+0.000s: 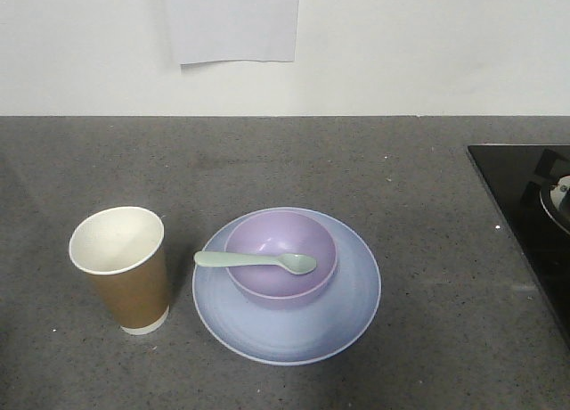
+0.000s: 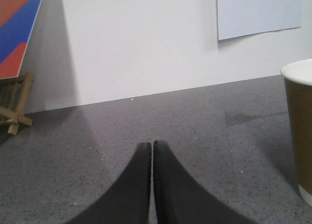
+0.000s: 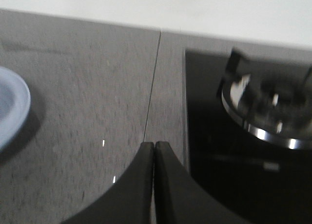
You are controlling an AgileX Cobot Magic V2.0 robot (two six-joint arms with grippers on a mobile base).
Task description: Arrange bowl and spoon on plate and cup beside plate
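In the wrist views, the left gripper (image 2: 152, 148) and the right gripper (image 3: 154, 148) each have their dark fingers pressed together on nothing, low over the grey counter (image 1: 427, 214). Further out, the cup (image 1: 121, 267) stands upright just left of the plate (image 1: 352, 316), with a small gap between them, and the bowl (image 1: 280, 281) sits on the plate with the spoon (image 1: 256, 261) laid across its rim, handle pointing towards the cup. Beyond these, a black hob (image 1: 525, 205) lies at the counter's right edge, a sheet of paper (image 1: 232, 22) hangs on the white wall, and a small wooden easel (image 2: 14, 104) stands far left.
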